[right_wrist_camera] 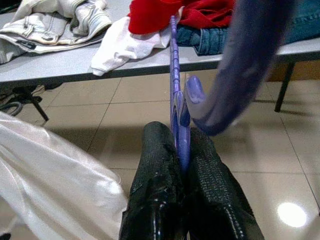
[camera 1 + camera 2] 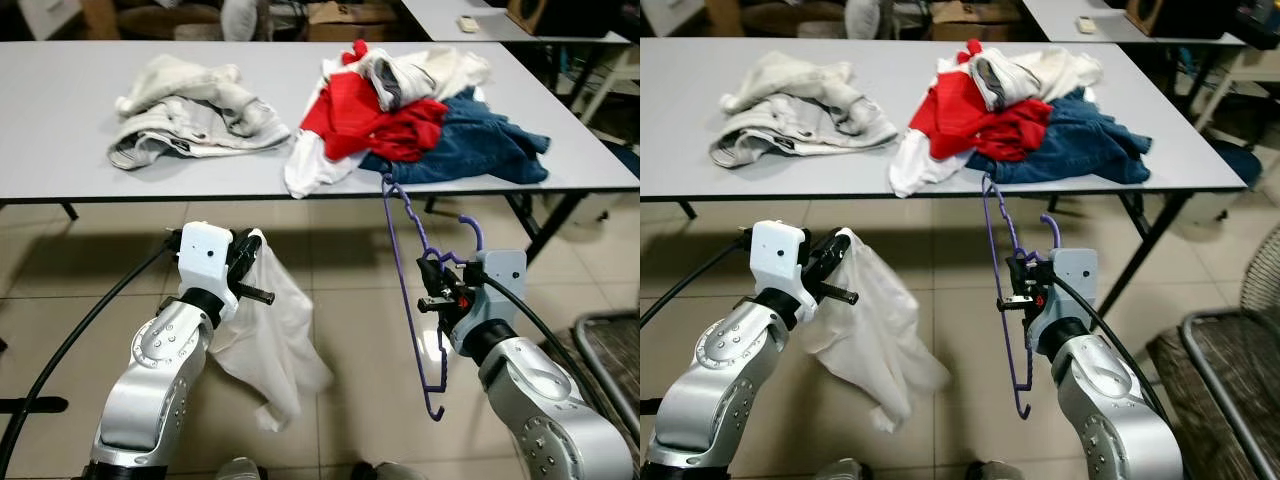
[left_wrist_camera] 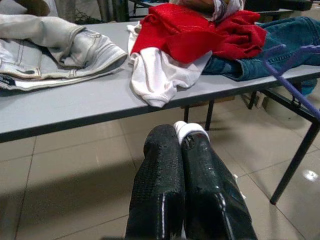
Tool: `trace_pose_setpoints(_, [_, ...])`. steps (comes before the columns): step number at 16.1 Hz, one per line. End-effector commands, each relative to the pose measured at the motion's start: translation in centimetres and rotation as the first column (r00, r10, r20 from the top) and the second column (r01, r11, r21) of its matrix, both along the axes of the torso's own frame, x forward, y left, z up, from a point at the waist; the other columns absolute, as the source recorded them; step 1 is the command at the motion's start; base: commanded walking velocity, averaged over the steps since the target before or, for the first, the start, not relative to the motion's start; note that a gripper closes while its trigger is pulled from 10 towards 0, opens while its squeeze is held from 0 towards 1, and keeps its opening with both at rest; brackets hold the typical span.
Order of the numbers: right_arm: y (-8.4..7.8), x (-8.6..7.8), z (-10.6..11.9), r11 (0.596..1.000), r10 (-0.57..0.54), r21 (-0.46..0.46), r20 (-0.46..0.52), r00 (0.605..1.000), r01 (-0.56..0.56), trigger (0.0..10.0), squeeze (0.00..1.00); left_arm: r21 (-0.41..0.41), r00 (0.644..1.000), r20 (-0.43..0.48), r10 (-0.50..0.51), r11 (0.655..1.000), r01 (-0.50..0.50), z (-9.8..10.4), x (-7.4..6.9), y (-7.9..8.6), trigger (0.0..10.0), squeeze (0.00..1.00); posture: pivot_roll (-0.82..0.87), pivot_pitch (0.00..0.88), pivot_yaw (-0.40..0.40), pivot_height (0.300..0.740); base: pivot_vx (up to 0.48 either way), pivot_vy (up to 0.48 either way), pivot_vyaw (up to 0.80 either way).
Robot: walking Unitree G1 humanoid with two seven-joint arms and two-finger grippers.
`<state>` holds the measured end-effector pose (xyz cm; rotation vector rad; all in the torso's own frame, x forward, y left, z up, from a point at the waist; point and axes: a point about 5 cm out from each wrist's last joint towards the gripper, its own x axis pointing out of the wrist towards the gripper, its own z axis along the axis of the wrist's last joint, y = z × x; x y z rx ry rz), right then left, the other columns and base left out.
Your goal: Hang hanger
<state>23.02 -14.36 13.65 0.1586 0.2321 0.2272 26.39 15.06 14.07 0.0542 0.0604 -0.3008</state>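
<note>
Gripping a purple hanger [image 2: 415,300], the right hand [image 2: 437,285] has its two black fingers [image 1: 165,170] pressed together on the hanger's thin frame, just below the hook. The hanger hangs edge-on in front of the robot, over the tiled floor [image 2: 340,260]; its top end reaches up to the front edge of the grey bench [image 2: 80,150], close to the blue denim garment [image 2: 480,145], and its lower end curls below the hand. In the right wrist view the purple bar runs straight up between the fingers towards the bench edge, with the hook blurred just beside it.

The left hand [image 2: 250,262] is clamped on a white cloth [image 2: 270,345], which drapes down from the fingers to below the arm; the left wrist view shows a small tuft of white pinched at the closed fingertips [image 3: 192,145].

On the bench, well apart from both hands, lie two heaps of clothes: pale grey jeans with a cream garment [image 2: 190,110] on the robot's left, and a mound of red [image 2: 370,115], white and blue denim pieces on the right. A white sleeve [image 2: 305,170] from the mound overhangs the bench's near edge.
</note>
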Motion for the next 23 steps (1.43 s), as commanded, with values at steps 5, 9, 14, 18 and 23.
trace_pose_setpoints(5, [-0.3,1.0,0.8,0.999,-0.015,-0.039,0.078,0.997,0.018,10.0,0.0,0.021,0.999,0.03,-0.027,0.999,0.026,0.6,0.3,-0.2,10.0,0.0,-0.03,0.067,0.0,0.74,0.0,0.0,0.0])
trace_pose_setpoints(9, [-0.3,0.7,0.6,1.0,-0.015,-0.011,0.066,0.998,0.015,10.0,0.0,-0.012,0.995,0.054,-0.078,0.997,0.079,0.8,0.4,-0.6,10.0,0.0,-0.04,0.069,0.003,0.74,0.0,0.0,-0.67])
trace_pose_setpoints(14, [-0.7,0.6,0.7,0.999,-0.038,0.037,0.046,0.998,0.037,10.0,0.0,-0.012,0.993,0.052,-0.107,0.994,0.108,0.7,0.4,-0.8,10.0,0.0,-0.04,0.066,0.007,0.74,0.0,0.0,-0.74])
trace_pose_setpoints(18, [-0.5,0.7,1.1,0.998,-0.037,0.048,0.09,0.995,0.033,10.0,0.0,-0.023,0.991,0.044,-0.122,0.992,0.124,0.6,0.4,-0.9,10.0,0.0,-0.05,0.064,0.008,0.74,0.187,0.0,-0.68])
trace_pose_setpoints(23, [-0.4,0.4,1.0,0.999,-0.019,0.05,0.081,0.997,0.015,10.0,0.0,-0.032,0.992,0.034,-0.12,0.992,0.122,0.4,0.4,-0.9,10.0,0.0,-0.05,0.066,0.013,0.74,0.25,0.0,-0.75])
